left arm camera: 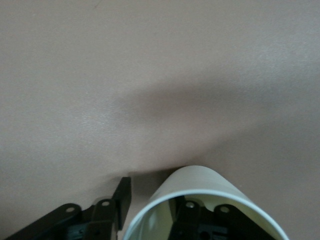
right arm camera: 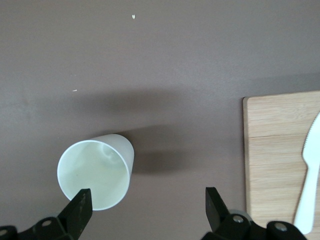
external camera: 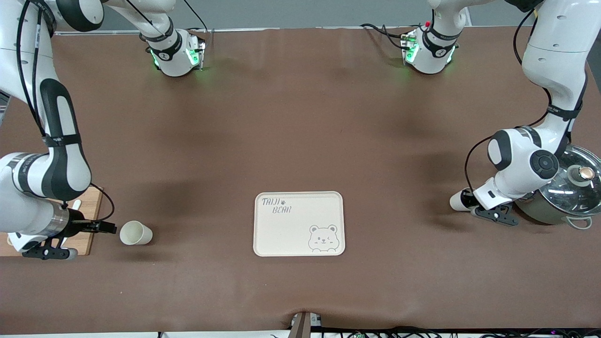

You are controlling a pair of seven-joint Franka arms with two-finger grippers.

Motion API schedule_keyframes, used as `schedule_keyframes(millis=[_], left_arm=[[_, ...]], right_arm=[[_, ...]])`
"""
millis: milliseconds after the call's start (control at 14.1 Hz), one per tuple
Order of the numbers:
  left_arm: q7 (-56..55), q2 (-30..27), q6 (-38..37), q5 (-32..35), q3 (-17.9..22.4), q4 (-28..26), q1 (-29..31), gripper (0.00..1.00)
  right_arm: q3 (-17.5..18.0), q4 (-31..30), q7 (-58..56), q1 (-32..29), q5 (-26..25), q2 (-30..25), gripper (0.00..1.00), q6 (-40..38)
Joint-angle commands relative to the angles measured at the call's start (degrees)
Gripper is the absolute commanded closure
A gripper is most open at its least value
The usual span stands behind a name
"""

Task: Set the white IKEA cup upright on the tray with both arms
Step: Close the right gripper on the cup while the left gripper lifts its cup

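Note:
The cream tray (external camera: 281, 234) with its bear drawing lies at the table's middle, with nothing on it. One white cup (external camera: 136, 233) lies on its side toward the right arm's end, its mouth facing my right gripper (external camera: 111, 228). That gripper (right arm camera: 148, 201) is open, and the cup (right arm camera: 97, 172) sits just off one fingertip (right arm camera: 80, 206), not between the two. A second white cup (external camera: 456, 201) lies at the left arm's end. My left gripper (left arm camera: 156, 197) is low at its rim: one finger (left arm camera: 187, 220) is inside the cup (left arm camera: 200, 180), the other (left arm camera: 123, 197) outside, with a gap to the wall.
A steel pot with a glass lid (external camera: 566, 192) stands right beside the left arm's wrist. A wooden cutting board (external camera: 89, 220) lies under the right arm's wrist, with a white plastic knife (right arm camera: 310, 170) on it. Both arms' bases stand farthest from the front camera.

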Motion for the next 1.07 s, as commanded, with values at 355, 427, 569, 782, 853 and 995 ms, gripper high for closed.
schedule_keyframes(millis=[355, 427, 569, 782, 853, 995], left_arm=[[-10.16, 1.72, 0.21, 0.12, 0.05, 3.77, -4.28, 1.0], [-14.47, 1.72, -1.37, 0.12, 0.05, 5.69, -6.22, 1.0], [-23.95, 1.81, -6.89, 0.12, 0.05, 10.61, -10.17, 1.0], [-38.28, 3.29, -11.05, 0.29, 0.05, 17.3, -16.76, 1.0], [-41.72, 3.65, -11.23, 0.29, 0.05, 18.79, -18.7, 1.0], [-47.88, 4.79, -11.93, 0.29, 0.05, 21.69, -21.87, 1.0]], right_arm=[[0.06, 1.55, 1.44, 0.39, 0.49, 2.7, 0.0, 2.25], [-0.03, 1.46, 1.44, 0.39, 0.49, 2.79, 0.0, 2.25], [-0.03, 1.46, 1.44, 0.3, 0.49, 3.84, 0.0, 2.77], [0.06, 0.5, 1.35, 0.21, 0.49, 4.64, 0.0, 5.41], [-0.03, 0.32, 1.35, 0.21, 0.49, 4.72, 0.0, 5.41], [-0.03, -0.03, 1.35, 0.3, 0.49, 4.9, 0.0, 5.41]])
